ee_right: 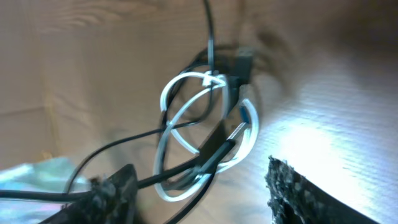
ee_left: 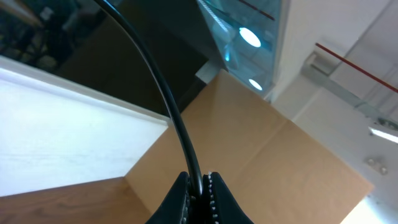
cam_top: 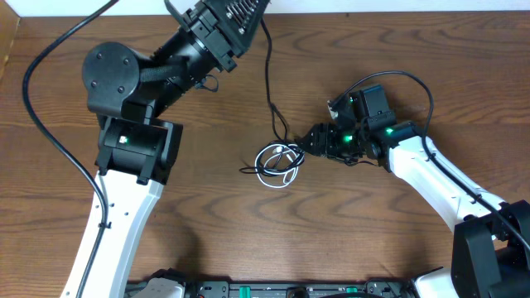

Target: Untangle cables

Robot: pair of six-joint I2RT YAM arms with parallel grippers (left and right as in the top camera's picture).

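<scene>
Pulling the knot apart is the step in hand, judged from the layout. The wooden table [cam_top: 207, 232] carries one small tangle near its middle. The left arm [cam_top: 116, 74] reaches to the far side and the right arm [cam_top: 431, 178] comes in from the right. The left end effector [ee_left: 198, 186] is clenched on the black cable [cam_top: 269, 83], which runs taut-ish from the far edge down into the tangle. The right end effector [ee_right: 198, 180] is released, its fingers spread on either side of the near edge of the tangle, hovering just beside it and not gripping anything. The white cable [ee_right: 251, 127] lies in a couple of overlapping loops on the table, and the black cable threads through them. To do it well, the right end effector should probably close on a white strand only, at the outer rim of a loop, not where black crosses white. It should then pin or draw that strand right while the left lifts the black line away slowly. A fast pull would likely cinch the loops tighter. A dark plug-like end [ee_right: 242, 62] sits at the far side of the loops, blurred; it could snag when passing through a loop, so feed it out through the widest opening.
</scene>
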